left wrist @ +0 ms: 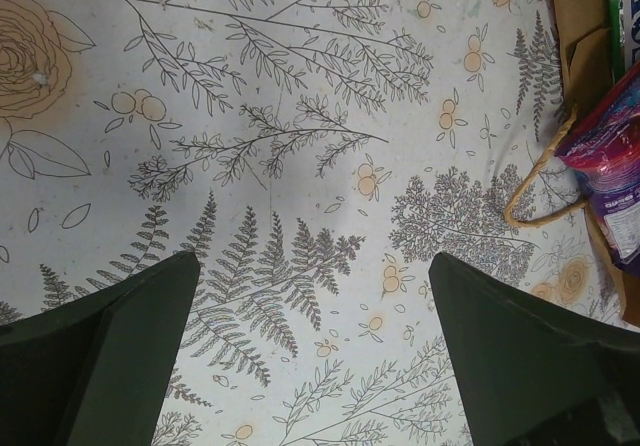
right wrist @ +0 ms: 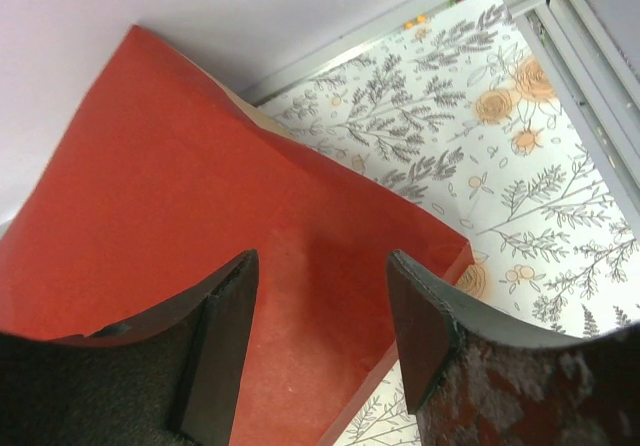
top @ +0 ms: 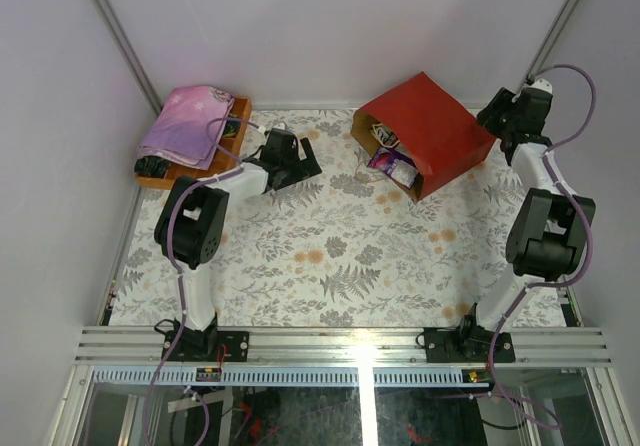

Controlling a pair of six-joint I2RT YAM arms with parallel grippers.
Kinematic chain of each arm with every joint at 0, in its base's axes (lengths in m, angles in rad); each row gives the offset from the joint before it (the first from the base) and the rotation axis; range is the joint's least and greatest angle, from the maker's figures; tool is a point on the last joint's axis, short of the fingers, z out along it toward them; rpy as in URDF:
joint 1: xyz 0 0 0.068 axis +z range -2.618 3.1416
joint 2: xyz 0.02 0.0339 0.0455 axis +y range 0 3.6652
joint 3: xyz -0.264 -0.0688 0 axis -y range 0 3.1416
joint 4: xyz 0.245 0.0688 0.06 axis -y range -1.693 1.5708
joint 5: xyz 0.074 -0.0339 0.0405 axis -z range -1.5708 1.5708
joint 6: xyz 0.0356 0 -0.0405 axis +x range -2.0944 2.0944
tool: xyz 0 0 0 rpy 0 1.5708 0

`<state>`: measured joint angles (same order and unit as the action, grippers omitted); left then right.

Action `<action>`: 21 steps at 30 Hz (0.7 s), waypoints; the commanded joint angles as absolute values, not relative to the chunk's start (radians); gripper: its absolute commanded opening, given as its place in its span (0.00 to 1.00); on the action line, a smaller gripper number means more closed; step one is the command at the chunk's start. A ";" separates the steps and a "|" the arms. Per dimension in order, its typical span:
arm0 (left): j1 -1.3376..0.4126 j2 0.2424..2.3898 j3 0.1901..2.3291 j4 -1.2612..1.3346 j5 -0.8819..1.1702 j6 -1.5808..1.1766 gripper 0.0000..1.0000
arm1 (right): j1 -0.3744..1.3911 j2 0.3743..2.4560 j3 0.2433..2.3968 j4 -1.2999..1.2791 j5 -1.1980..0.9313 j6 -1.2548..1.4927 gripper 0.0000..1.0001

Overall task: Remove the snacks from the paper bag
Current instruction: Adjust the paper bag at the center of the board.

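Left gripper [left wrist: 312, 261] hovers spread wide above the flowered surface [left wrist: 280, 116], with nothing between its fingers. Ahead of it and to its right lies the paper bag [top: 430, 131], tipped on its side with the mouth turned toward this gripper. A cord handle [left wrist: 540, 191] loops out onto the surface, and the snacks [left wrist: 612, 166], a purple-white pack foremost, poke from the opening. Right gripper [right wrist: 320, 266] hangs with jaws partly parted over the bag's red upper side near its closed end, gripping nothing. Behind the left gripper, a pink-purple cloth [top: 188, 124] rests on a wooden tray [top: 158, 179].
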<state>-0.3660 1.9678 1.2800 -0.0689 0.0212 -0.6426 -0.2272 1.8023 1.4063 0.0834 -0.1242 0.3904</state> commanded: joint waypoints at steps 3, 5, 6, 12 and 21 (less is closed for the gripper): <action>-0.373 1.915 1.262 -0.049 0.002 -0.636 1.00 | -0.221 1.850 1.380 0.101 -0.116 0.391 0.59; -0.374 1.915 1.263 -0.049 0.005 -0.637 1.00 | -0.221 1.876 1.374 0.108 -0.129 0.401 0.59; -0.373 1.915 1.264 -0.050 0.006 -0.637 1.00 | -0.221 1.888 1.372 0.111 -0.135 0.404 0.59; -0.375 1.903 1.261 -0.055 -0.005 -0.631 1.00 | -0.221 1.871 1.361 0.117 -0.163 0.415 0.58; -0.391 1.924 1.257 -0.029 -0.001 -0.652 1.00 | -0.042 1.573 1.295 0.108 -0.285 0.284 0.91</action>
